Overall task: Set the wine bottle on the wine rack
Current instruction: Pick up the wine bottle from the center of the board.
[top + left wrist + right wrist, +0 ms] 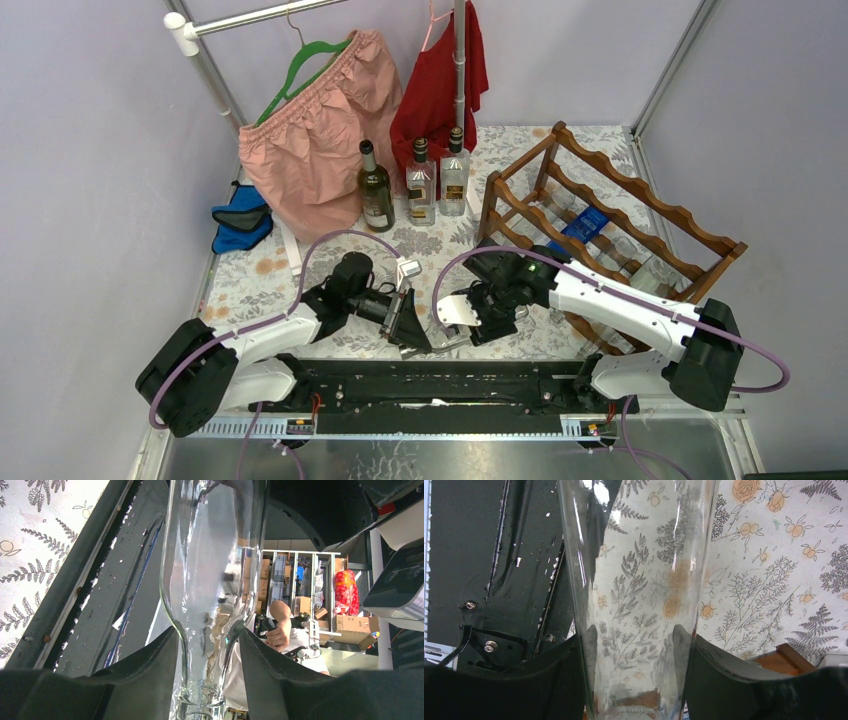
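Running off-frame, clear wine bottle (pixel 210 580), ends cropped

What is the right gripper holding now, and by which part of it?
Only the right gripper holds the clear glass bottle. The left gripper is still part open around its neck, just under the shoulder, and the right gripper is closed on its wide body.
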`<state>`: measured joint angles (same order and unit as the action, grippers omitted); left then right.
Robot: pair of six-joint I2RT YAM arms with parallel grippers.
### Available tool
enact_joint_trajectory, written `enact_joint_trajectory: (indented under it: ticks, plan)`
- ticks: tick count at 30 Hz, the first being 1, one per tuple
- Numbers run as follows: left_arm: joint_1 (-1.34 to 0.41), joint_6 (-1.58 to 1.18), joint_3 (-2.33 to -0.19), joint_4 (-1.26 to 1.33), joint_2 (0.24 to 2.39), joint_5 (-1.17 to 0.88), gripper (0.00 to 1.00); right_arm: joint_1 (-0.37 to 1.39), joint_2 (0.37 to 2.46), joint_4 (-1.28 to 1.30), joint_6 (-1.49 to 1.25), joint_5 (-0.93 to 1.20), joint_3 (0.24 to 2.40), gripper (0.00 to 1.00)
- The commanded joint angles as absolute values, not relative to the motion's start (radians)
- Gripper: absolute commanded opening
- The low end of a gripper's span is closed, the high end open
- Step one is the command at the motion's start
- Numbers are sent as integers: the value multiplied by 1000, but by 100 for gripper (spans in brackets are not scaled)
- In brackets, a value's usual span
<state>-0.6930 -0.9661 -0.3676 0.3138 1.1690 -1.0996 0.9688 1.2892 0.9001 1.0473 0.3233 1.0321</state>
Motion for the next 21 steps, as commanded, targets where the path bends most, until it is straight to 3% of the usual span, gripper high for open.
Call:
enact_joint_trajectory:
  ticks: [1,21]
  plan:
    - [-696,-948,-362,338,1160,-1109,53,979,1258,879,1049,358,1046,0]
    - [-696,-945,-368,306,1116,-1065,45,978,1266,878,1013,322,1055,0]
